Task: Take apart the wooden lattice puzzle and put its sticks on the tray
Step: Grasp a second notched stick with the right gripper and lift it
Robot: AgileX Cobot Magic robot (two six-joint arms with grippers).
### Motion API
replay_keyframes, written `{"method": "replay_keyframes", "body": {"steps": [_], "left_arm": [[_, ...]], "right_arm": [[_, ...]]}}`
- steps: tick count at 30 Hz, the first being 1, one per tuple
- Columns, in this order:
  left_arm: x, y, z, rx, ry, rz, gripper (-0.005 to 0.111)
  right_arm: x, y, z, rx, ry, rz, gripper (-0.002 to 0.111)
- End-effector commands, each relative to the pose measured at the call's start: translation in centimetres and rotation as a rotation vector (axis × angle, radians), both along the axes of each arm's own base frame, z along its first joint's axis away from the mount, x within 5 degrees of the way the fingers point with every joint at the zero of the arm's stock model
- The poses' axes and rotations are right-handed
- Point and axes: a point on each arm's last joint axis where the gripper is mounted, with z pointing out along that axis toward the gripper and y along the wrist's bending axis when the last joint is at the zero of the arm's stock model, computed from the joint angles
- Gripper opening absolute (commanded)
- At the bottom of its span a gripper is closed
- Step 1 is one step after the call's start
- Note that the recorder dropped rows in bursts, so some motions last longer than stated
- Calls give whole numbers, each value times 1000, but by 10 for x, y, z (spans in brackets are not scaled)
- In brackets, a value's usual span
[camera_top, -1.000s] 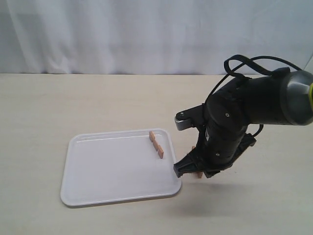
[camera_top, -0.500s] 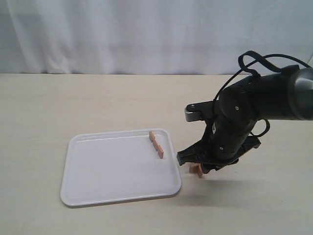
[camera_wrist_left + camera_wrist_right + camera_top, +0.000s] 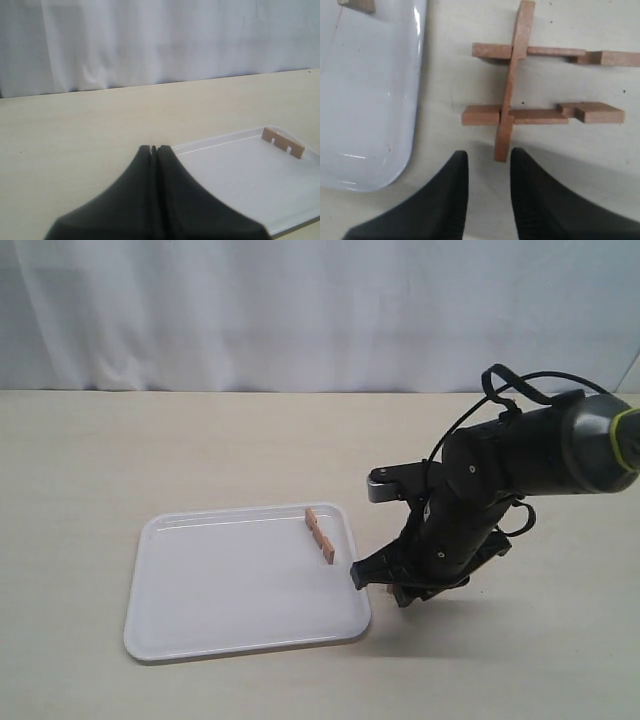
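Beside the white tray (image 3: 370, 100) the lattice puzzle (image 3: 514, 75) lies on the table as three joined sticks: two parallel bars crossed by one. My right gripper (image 3: 490, 157) hovers open just off the crossing stick's near end, touching nothing. In the exterior view this gripper (image 3: 385, 587) sits low by the tray's (image 3: 230, 580) right edge and hides the puzzle. One separate stick (image 3: 319, 535) lies on the tray near its far right corner; it also shows in the left wrist view as a stick (image 3: 283, 141). My left gripper (image 3: 154, 149) is shut and empty, beside the tray (image 3: 240, 170).
The right arm's bulky black body (image 3: 500, 480) and its cable loop stand over the table right of the tray. A white curtain (image 3: 300, 310) closes off the back. Pale tabletop (image 3: 150, 440) surrounds the tray.
The right arm swung right half a second ago, then came back left and lower. The puzzle piece that showed under the gripper is now hidden behind it. The stick on the tray stayed put.
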Motion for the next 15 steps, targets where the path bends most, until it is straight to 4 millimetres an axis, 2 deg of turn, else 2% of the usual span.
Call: {"method": "replay_keyframes", "body": {"steps": [1,11,15], "left_arm": [[0,0,0,-5,-9,0,0],[0,0,0,-5,-9,0,0],[0,0,0,-5,-9,0,0]], "right_arm": [[2,-1,-8,-12,0,14,29],[4,0,-17,-13,9,3,26],[4,0,-17,-13,9,3,5]]}}
